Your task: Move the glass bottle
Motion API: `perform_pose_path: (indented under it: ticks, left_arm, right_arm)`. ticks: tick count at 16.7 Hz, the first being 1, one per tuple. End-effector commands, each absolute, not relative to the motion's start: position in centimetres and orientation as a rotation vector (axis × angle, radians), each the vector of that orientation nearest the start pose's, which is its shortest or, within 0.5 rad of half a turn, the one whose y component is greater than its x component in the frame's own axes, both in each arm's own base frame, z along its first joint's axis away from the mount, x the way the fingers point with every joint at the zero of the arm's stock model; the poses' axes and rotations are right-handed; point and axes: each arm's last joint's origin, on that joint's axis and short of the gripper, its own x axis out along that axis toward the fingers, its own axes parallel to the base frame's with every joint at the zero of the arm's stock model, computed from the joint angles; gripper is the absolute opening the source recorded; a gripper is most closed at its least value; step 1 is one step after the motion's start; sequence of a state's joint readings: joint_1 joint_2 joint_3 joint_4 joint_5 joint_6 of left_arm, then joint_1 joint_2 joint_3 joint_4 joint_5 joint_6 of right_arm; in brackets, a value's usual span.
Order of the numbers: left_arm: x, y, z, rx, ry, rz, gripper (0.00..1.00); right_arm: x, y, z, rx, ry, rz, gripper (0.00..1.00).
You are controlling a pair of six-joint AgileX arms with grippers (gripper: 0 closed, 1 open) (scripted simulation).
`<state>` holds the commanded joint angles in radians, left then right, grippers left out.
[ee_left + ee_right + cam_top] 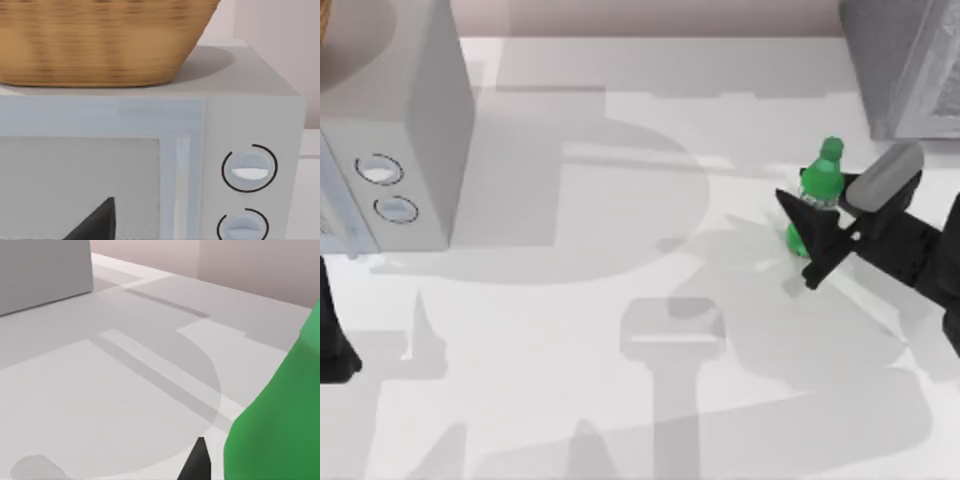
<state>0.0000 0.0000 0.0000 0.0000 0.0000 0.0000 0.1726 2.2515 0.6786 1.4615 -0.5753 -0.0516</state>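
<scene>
Right gripper [807, 238] straddles glass bottle [817, 186], clamp unconfirmed; grasp step; next needs firm squeeze, then lift

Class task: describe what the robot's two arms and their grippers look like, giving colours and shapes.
The right arm is matt black and blocky, carrying a grey capsule-shaped housing. Its gripper has black, pointed, wedge-shaped fingers. The left arm is a black column at the table's left edge.

Right arm [910, 250] showing as matte black, blocky links; grey rounded wrist camera housing [885, 175] sitting on top. Right gripper [812, 240] showing black, pointed triangular fingers [792, 205].
</scene>
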Motion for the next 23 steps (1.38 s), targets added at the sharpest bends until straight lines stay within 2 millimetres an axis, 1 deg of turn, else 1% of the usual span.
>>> perform_pose_path:
  ticks: [3,5,7,9,13,16,19,21,23]
  left_arm:
    - [10.6,-0.1,16.0,0.000,0.000,0.000,1.00]
    - [10.6,-0.1,16.0,0.000,0.000,0.000,1.00]
    - [10.6,-0.1,16.0,0.000,0.000,0.000,1.00]
    - [10.6,-0.1,16.0,0.000,0.000,0.000,1.00]
    - [10.6,-0.1,16.0,0.000,0.000,0.000,1.00]
    - [10.6,-0.1,16.0,0.000,0.000,0.000,1.00]
    - [10.6,-0.1,16.0,0.000,0.000,0.000,1.00]
    - [10.6,-0.1,16.0,0.000,0.000,0.000,1.00]
    - [10.6,-0.1,16.0,0.000,0.000,0.000,1.00]
  right_arm:
    - [33.6,7.6,4.8,-0.044,0.097,0.773,0.00]
    - [34.3,6.8,4.6,-0.075,0.111,0.772,0.00]
    - [35.4,5.3,4.1,-0.123,0.141,0.774,0.00]
    - [36.5,3.3,3.5,-0.173,0.192,0.785,0.00]
    - [37.9,-2.2,1.8,-0.231,0.326,0.841,0.00]
    - [37.8,-7.0,1.1,-0.212,0.400,0.900,0.00]
    - [36.7,-12.0,1.4,-0.149,0.412,0.943,0.00]
    - [35.5,-15.2,2.1,-0.099,0.382,0.950,0.00]
    - [34.2,-18.2,3.3,-0.055,0.331,0.935,0.00]
